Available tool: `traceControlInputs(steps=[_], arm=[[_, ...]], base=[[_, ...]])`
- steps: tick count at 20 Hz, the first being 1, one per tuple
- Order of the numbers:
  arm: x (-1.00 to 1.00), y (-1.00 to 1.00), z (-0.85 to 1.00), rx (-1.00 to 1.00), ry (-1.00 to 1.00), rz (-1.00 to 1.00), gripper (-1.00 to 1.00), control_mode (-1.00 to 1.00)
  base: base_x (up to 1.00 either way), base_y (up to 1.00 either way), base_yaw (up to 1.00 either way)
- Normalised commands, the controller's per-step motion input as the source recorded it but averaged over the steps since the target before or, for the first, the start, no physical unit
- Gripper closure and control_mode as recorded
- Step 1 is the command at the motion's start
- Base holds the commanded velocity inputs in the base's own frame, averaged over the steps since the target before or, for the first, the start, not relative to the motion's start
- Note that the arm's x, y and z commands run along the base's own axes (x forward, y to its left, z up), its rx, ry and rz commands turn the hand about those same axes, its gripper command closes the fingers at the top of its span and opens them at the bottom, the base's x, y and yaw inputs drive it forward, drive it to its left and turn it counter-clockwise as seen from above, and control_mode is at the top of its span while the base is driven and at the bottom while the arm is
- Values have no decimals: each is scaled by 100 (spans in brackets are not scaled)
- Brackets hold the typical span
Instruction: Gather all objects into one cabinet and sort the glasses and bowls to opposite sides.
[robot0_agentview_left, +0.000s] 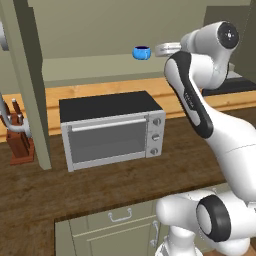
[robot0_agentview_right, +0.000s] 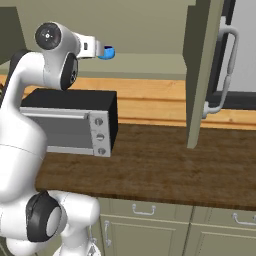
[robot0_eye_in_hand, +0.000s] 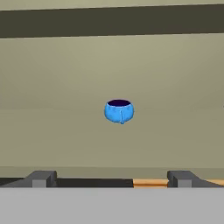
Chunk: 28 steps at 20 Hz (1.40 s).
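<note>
Left base view: blue bowl (robot0_agentview_left: 142, 52) sat upright on cabinet shelf (robot0_agentview_left: 90, 65), toward its back, above the toaster oven (robot0_agentview_left: 112, 129). Right base view: bowl partly hidden behind the wrist. Hand view: gripper (robot0_eye_in_hand: 112, 178) spread wide, grasping nothing, well short of bowl.

One blue bowl (robot0_agentview_left: 142, 52) is sitting at upper centre. One toaster oven (robot0_agentview_left: 111, 129) is standing mid-frame. One knife block (robot0_agentview_left: 20, 142) is showing at left. Two cabinet doors (robot0_agentview_right: 202, 70) are hanging open.
</note>
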Motion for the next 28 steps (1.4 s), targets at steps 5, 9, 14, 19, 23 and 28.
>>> traceControlInputs(steps=[5,9,14,19,23,28], arm=[[10,-13,-4,0,0,3,-100,-100],[18,-9,-18,0,0,4,-100,-100],[30,-1,-20,0,0,2,-100,-100],[53,-6,0,0,0,0,-100,-100],[60,-5,0,3,0,0,-100,-100],[62,-1,0,0,0,0,-100,-100]], base=[[0,0,0],[0,0,0],[0,0,0],[0,0,0],[0,0,0],[0,0,0]])
